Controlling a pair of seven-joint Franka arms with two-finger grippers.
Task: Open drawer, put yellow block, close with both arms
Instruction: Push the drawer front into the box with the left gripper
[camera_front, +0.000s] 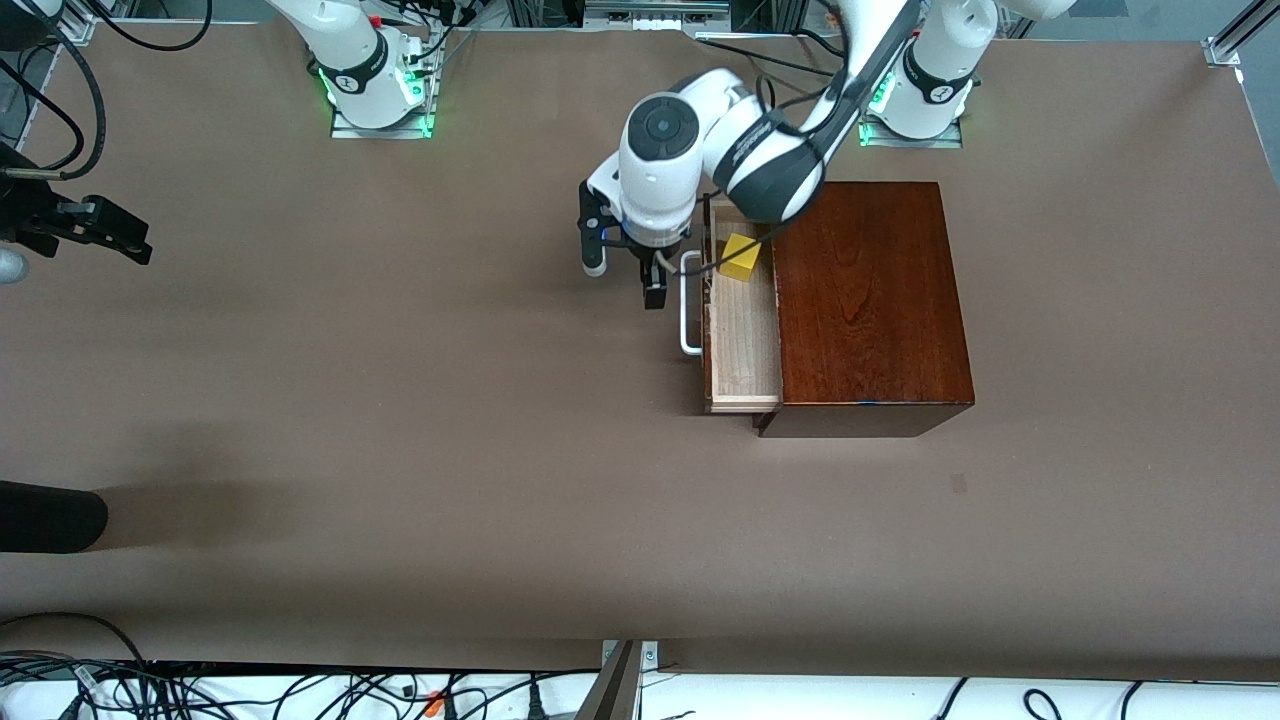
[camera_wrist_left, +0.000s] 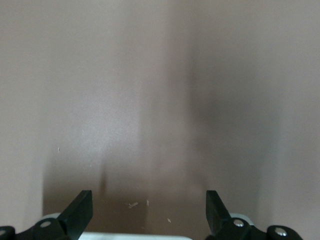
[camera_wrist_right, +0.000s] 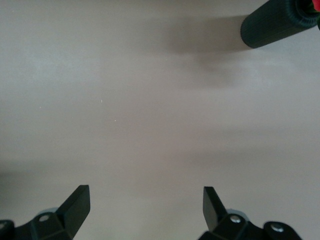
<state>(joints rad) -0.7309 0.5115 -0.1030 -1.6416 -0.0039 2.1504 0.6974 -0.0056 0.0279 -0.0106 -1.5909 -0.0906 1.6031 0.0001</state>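
Note:
The dark reddish-brown box (camera_front: 870, 300) stands near the left arm's base. Its drawer (camera_front: 745, 345) is pulled out toward the right arm's end of the table, showing its pale interior and white bar handle (camera_front: 688, 305). The yellow block (camera_front: 740, 257) lies in the drawer, at the end farther from the front camera. My left gripper (camera_front: 624, 280) is open and empty well above the table, beside the handle and apart from it; its wrist view (camera_wrist_left: 148, 212) shows only bare table between the fingers. My right gripper (camera_front: 120, 232) is open and empty, waiting at the right arm's end of the table (camera_wrist_right: 145, 207).
A black cylinder (camera_front: 50, 517) juts in over the table at the right arm's end, nearer the front camera than the right gripper; it also shows in the right wrist view (camera_wrist_right: 275, 22). Cables lie along the table's front edge (camera_front: 300, 690).

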